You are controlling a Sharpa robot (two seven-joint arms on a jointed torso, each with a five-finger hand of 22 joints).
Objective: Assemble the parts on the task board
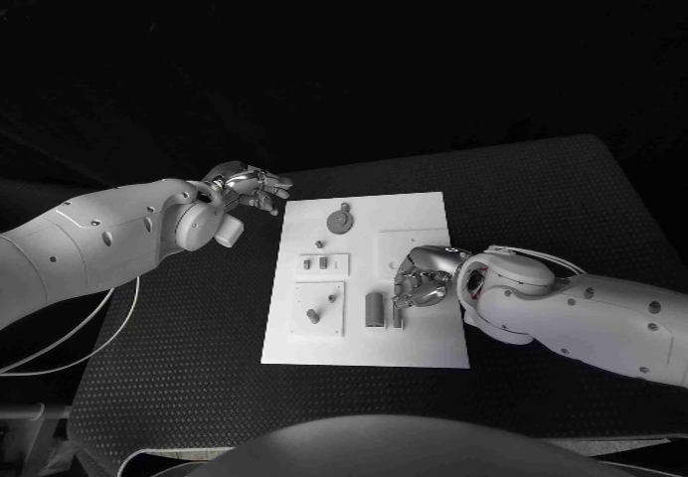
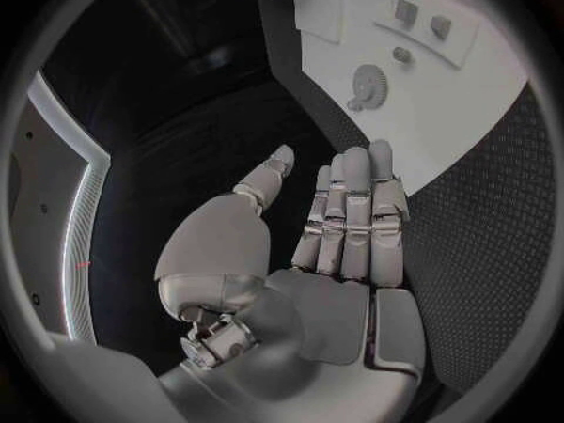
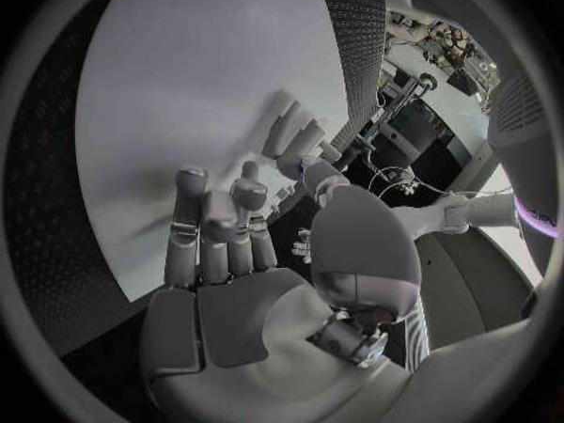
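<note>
On the black table (image 1: pixel 172 368), the right hand (image 1: pixel 419 281) hovers with curled fingers above the task board (image 1: pixel 424 343), likely reaching for the thin grey part (image 1: pixel 374 309); the left hand (image 1: pixel 247 187) waits open.

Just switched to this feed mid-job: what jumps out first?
The white task board lies in the middle of the black table, with small grey parts on it, among them a round gear near its far edge. The right hand is over the board's right side, its fingers pointing down by a thin grey piece. The left hand hovers off the board's far left corner, holding nothing.
</note>
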